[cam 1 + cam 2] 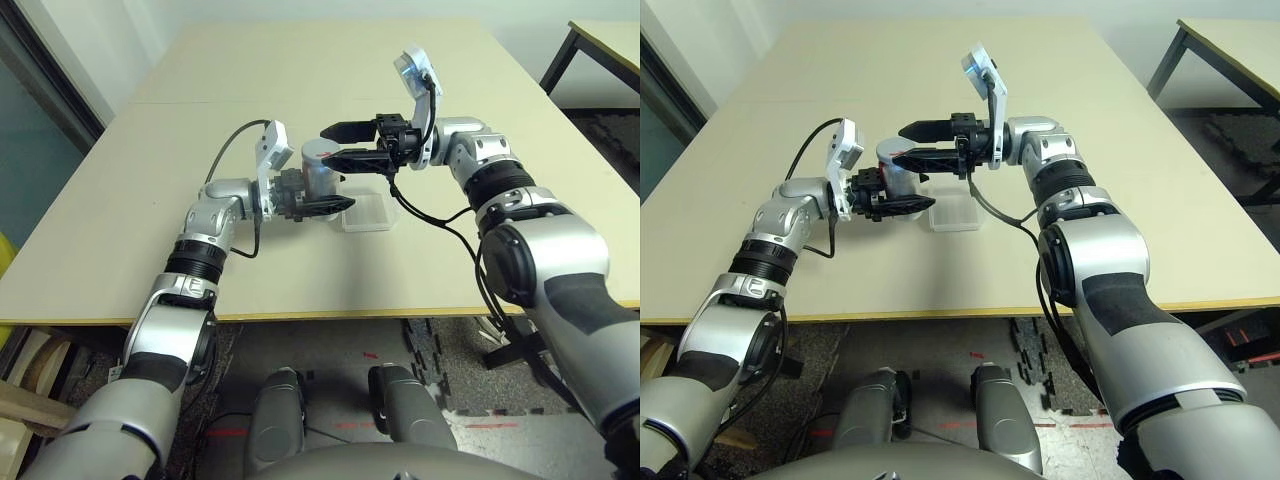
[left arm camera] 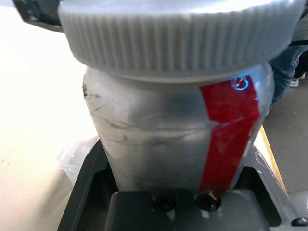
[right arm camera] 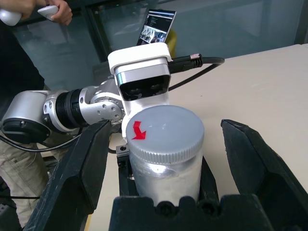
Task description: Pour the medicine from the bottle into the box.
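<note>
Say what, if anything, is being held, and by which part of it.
The left gripper holds the bottle by its body, below the cap.

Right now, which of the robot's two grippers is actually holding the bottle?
The left gripper: its fingers clamp the bottle around its body, while the right gripper stands open around the cap.

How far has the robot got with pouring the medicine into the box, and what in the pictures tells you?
Done: the bottle is gripped in the left jaws. In hand: the right jaws stand open on either side of the grey cap, apparently about to take it. Left: the cap is on and the bottle upright, so uncapping and pouring into the clear box remain.
</note>
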`<state>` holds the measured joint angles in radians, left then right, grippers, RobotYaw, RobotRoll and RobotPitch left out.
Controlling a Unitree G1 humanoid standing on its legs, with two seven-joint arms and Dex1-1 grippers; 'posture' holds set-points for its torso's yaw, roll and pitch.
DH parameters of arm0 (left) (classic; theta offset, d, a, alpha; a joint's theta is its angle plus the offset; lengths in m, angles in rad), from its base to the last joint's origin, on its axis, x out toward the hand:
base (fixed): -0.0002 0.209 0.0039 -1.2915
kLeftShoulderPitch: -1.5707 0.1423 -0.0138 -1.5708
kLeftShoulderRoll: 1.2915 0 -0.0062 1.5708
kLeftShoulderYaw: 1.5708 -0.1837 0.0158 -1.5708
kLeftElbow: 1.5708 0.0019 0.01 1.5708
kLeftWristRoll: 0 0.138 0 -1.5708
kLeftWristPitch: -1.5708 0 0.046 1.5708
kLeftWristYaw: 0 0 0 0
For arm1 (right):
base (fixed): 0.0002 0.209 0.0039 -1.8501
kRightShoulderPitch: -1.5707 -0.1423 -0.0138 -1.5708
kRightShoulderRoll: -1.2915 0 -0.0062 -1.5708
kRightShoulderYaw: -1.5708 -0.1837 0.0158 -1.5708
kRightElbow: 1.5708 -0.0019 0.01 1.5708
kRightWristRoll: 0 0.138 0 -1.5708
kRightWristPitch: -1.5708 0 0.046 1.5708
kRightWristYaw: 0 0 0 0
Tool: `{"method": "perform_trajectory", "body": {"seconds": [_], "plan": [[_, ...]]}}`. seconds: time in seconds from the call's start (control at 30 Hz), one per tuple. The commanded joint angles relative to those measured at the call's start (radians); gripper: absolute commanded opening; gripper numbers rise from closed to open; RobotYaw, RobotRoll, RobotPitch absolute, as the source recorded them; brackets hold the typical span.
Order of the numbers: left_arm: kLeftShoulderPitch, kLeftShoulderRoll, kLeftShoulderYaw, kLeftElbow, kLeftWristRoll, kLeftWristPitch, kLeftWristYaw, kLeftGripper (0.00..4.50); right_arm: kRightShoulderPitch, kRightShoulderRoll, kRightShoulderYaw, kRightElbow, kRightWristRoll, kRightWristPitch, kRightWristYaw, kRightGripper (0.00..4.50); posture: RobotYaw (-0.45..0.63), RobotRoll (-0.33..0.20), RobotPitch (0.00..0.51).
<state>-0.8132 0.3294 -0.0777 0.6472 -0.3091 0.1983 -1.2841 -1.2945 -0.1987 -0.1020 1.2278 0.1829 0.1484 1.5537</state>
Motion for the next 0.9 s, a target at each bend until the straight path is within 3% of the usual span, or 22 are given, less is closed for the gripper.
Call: {"method": "perform_trajectory", "body": {"seconds": [0.03, 0.77, 0.9], "plan": [[-0.011, -0.002, -0.006, 0.004, 0.010, -0.004, -0.012, 2.83, 0.003, 0.008, 0.004, -0.001, -0.007, -0.017, -0.012, 4.50, -0.13, 0.000, 0.061], [-0.021, -0.008, -0.008, 0.004, 0.012, -0.001, -0.015, 2.83, 0.008, 0.033, 0.012, 0.000, -0.018, -0.045, -0.037, 4.50, -0.12, 0.000, 0.066], [-0.019, -0.008, -0.009, 0.002, 0.013, 0.000, -0.016, 2.83, 0.011, 0.033, 0.013, 0.000, -0.018, -0.047, -0.038, 3.28, -0.12, 0.000, 0.066]]}}
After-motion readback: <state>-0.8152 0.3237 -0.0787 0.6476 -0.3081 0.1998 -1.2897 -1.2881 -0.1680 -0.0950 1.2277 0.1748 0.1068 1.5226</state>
